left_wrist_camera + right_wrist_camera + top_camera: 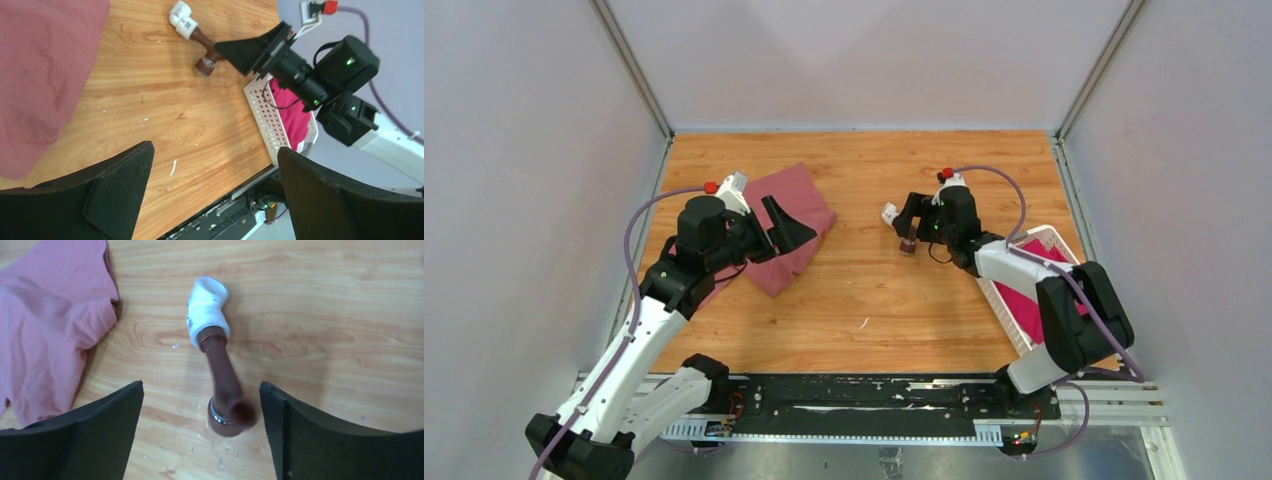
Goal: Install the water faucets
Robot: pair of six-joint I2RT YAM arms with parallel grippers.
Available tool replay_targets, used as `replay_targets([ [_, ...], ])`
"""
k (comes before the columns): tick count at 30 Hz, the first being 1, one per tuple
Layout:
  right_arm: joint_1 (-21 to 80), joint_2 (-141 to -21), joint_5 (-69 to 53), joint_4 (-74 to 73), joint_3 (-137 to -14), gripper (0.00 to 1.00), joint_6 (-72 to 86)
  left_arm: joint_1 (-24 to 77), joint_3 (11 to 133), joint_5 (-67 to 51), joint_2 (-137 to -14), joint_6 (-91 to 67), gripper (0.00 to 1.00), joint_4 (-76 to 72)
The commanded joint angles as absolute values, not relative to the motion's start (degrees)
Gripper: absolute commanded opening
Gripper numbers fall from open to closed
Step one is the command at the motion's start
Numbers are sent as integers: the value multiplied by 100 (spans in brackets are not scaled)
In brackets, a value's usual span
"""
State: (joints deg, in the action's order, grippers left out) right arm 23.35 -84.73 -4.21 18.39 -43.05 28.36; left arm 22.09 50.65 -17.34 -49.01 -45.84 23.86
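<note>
The water faucet lies on the wooden table: a dark reddish-brown tap (224, 380) with a silvery ring, its far end joined to a white plastic fitting (207, 311). My right gripper (201, 390) is open around the tap's near end, with a gap on both sides of it. In the top view the tap (907, 243) and the fitting (890, 212) sit just in front of the right gripper (908, 222). My left gripper (781, 226) hangs open and empty over the pink cloth (792, 205), well left of the faucet. The left wrist view shows the tap (206, 54) and fitting (181, 20) beyond the left gripper (215, 150).
A white slatted basket (1067, 252) holding a red cloth (1029, 300) stands at the right edge, under the right arm. The pink cloth (50, 325) lies left of the faucet. Grey walls enclose the table on three sides.
</note>
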Motion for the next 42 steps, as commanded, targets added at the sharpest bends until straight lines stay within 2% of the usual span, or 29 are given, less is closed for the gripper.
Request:
replay_targets([
  [1,2241,-8448,-97,1521,-5185,99,2632,2188,5181,-1494,-4762,-4132,100,2774],
  [6,2161,-7741,1038,-359,-6660,99,1371,2188,5348,-1295,-4700,-3733,100,2956],
  [11,2153,-7164,1063,-2021,-7726,99,636,2188,5420,-1086,-4618,-3482,100,2969],
  [13,2153,-6699,865,-2262,-7515,99,651,2188,5423,-987,-4533,-3396,100,2948],
  [22,2162,-3793,-4,-1825,-4197,99,2000,2188,5260,-628,-4218,-3254,100,2993],
  [27,2158,-2810,-49,-2156,-3533,99,1993,2188,4984,-565,-4107,-3362,100,2960],
  [31,2161,-2527,133,-2294,-3495,99,1981,2188,4905,-536,-4071,-3417,100,2923],
  [42,2162,-2856,153,-2320,-3622,99,2029,2188,4898,-422,-3997,-3368,100,2960],
])
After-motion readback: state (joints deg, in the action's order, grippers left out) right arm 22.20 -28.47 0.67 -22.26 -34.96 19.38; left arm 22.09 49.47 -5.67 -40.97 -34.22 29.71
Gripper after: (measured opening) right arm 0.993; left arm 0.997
